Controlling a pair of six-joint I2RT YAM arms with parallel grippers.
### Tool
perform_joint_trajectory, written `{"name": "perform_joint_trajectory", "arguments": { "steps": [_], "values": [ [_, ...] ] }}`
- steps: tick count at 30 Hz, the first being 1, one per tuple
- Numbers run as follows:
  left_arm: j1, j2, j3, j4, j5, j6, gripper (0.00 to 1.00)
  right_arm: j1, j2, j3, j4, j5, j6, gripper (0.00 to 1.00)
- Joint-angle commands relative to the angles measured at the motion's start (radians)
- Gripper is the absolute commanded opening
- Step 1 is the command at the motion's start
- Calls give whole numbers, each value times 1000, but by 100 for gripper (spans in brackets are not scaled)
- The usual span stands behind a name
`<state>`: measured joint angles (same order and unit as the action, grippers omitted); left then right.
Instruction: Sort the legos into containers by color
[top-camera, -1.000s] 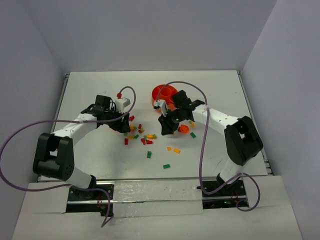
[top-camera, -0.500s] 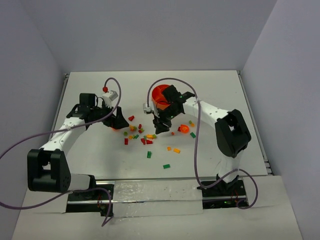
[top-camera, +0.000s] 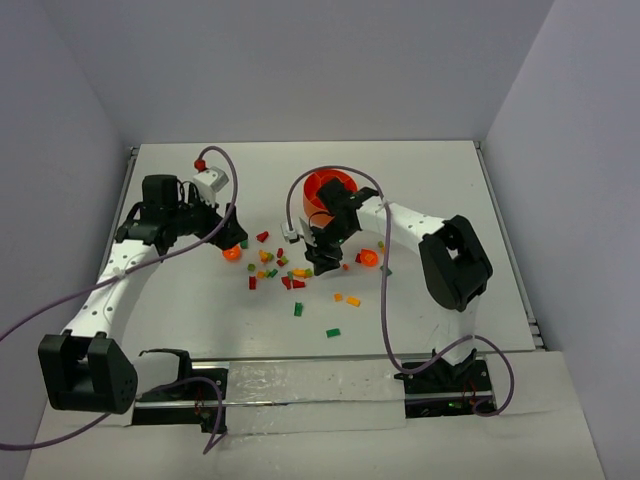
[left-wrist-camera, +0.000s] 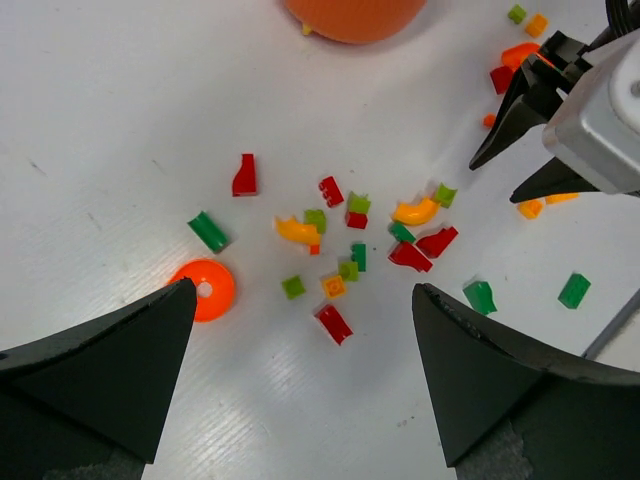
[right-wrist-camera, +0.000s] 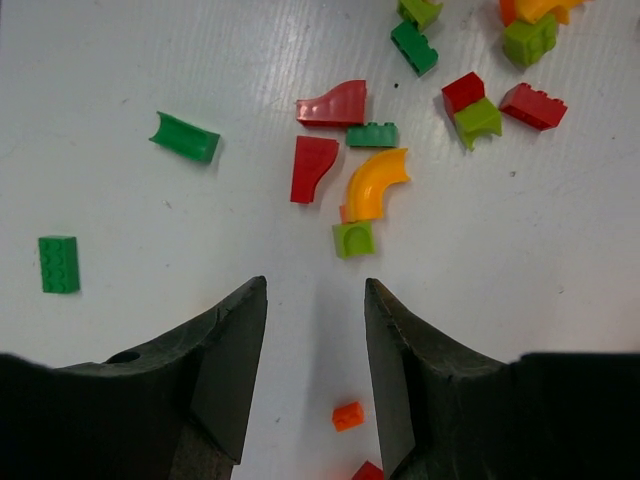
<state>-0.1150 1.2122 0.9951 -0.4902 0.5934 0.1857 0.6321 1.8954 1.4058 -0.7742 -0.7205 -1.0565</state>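
Note:
The legos lie scattered mid-table in red, green, orange and yellow. My left gripper hovers open just left of them, beside a flat orange ring. In the left wrist view the ring lies by the left fingertip and the legos spread ahead of the wide, empty gripper. My right gripper is over the cluster's right side. In its wrist view it is open and empty, with a lime piece and a yellow arch just ahead. The orange bowl holding the containers stands behind, partly covered by the right arm.
Loose pieces lie nearer the front: two green bricks and small orange ones. A larger orange piece sits right of the right gripper. A tiny orange brick lies under the right fingers. Walls enclose the table.
My left arm has drawn back to the left and its gripper has opened, leaving the orange ring on the table. My right gripper has turned above the cluster.

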Motion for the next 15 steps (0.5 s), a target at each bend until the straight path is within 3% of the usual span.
{"name": "perform_joint_trajectory", "arguments": {
  "steps": [1,6,15],
  "values": [
    [14,-43,-14,92,-56,-18,99,15,62,85,-32,25,-56,51],
    [15,-138,-122,192,9,-48,99,26,119,136,-56,30,-63,52],
    [15,-115,-115,143,29,-3,99,51,193,209,-122,57,-65,53]
  ]
}}
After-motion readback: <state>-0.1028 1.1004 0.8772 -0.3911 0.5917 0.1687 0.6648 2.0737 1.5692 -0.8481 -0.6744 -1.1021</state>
